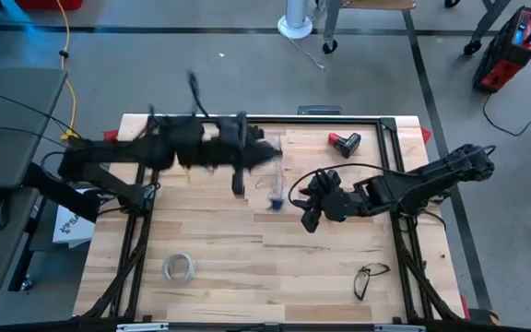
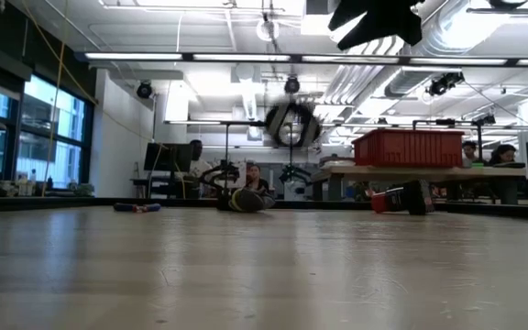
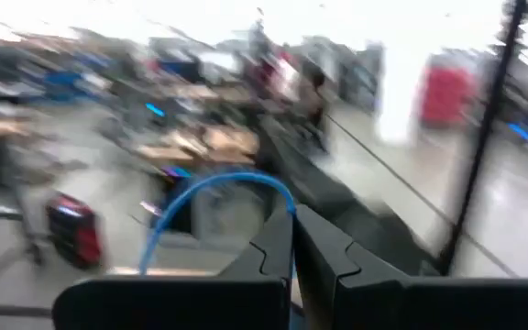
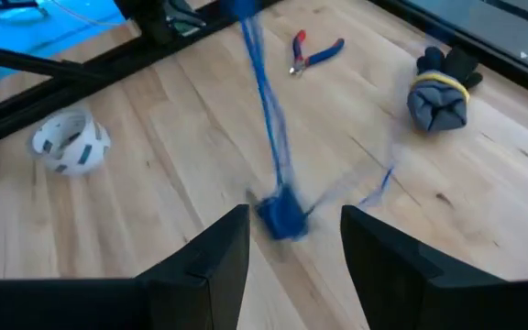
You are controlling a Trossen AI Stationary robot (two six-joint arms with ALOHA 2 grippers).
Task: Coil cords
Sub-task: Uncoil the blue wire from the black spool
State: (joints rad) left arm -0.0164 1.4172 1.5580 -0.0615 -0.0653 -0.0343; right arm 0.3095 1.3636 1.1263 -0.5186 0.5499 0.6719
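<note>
Right gripper point(image 4: 293, 220): nearest the right wrist camera, well above the middle of the table point(image 1: 247, 277); its two fingers point(image 4: 227, 252) stand apart and grasp nothing.
Spool point(image 4: 280, 217): small, dark blue, blurred; it hangs on the wire just off the right gripper's fingertips, and contact cannot be told. In the low view it shows as a dark blurred ring, clear of the tabletop.
Wire point(image 4: 264, 101): thin and blue, running from the spool up to the left gripper; a loose end swings in the air beside the spool.
Left gripper point(image 3: 291, 246): raised over the far middle of the table, clenched on the wire, which arcs out between its fingers point(image 3: 273, 247); the arm is blurred in the high view.
Tape ring point(image 4: 70, 140): whitish, flat on the wood near the front left, well apart from the spool.
Pliers point(image 4: 314, 52): red and blue handles, lying by the table's edge.
Bundle point(image 4: 438, 96): grey and black, rolled, with a yellow band, near the pliers.
Glasses point(image 1: 369, 277): dark frame, front right of the table.
Red-black tool point(image 1: 344, 141): at the far edge, right of centre.
Yellow cable point(image 1: 67, 74): on the floor beyond the far left corner.
Red crate point(image 2: 409, 147): on a bench behind the table, with people seated near it.
Writing: none can be read on any item.
</note>
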